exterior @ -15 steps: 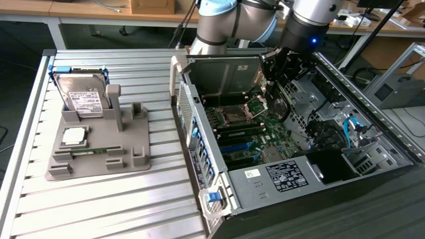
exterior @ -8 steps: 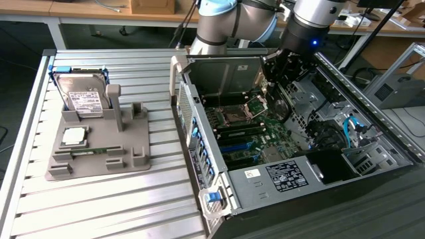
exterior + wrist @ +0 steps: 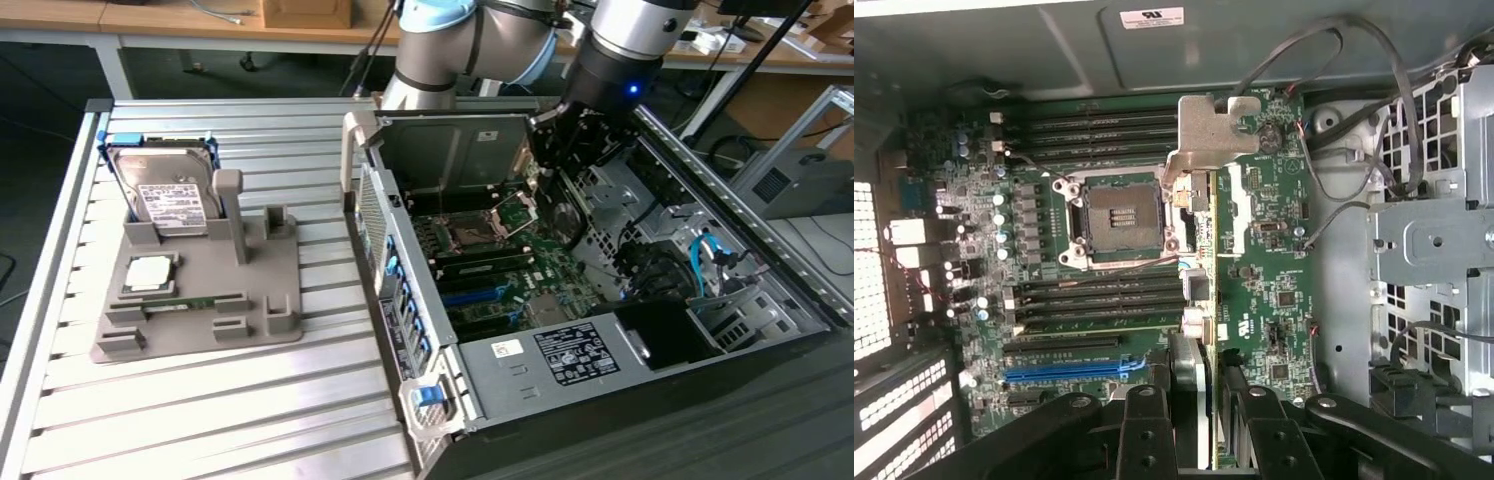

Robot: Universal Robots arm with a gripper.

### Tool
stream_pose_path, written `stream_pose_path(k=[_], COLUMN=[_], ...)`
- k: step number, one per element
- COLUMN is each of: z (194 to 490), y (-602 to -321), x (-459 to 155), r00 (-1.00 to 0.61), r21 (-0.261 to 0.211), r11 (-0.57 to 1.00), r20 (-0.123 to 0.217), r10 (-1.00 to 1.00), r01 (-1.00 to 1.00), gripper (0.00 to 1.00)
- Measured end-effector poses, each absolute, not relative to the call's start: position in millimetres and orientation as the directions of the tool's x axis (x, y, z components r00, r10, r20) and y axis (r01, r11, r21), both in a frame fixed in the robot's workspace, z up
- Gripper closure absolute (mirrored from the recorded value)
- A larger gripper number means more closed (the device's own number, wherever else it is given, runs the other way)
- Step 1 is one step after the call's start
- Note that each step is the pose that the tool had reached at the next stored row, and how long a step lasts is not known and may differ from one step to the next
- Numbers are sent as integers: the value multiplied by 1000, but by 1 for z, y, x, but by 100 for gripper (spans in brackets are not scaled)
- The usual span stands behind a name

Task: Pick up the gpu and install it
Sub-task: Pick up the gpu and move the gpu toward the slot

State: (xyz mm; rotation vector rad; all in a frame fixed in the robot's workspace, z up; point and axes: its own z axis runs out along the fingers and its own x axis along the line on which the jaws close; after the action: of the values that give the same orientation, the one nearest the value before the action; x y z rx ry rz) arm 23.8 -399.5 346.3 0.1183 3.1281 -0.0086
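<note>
Wrist view: the gripper (image 3: 1199, 410) is gripping the gpu (image 3: 1206, 135), a thin card with a shiny metal plate, over the green board (image 3: 984, 250).

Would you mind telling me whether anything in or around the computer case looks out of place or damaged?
Nothing looks damaged or spilled. The one oddity: the processor socket on the motherboard sits empty, while the pincer grips the gpu over the board.
</note>
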Motion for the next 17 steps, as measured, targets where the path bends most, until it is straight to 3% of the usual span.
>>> stream_pose_path(k=[17], z=[339], y=[-400], x=[26], r00=[-999], r21=[-12], r11=[999], r20=[-12], r10=[44], r01=[44], gripper=[70])
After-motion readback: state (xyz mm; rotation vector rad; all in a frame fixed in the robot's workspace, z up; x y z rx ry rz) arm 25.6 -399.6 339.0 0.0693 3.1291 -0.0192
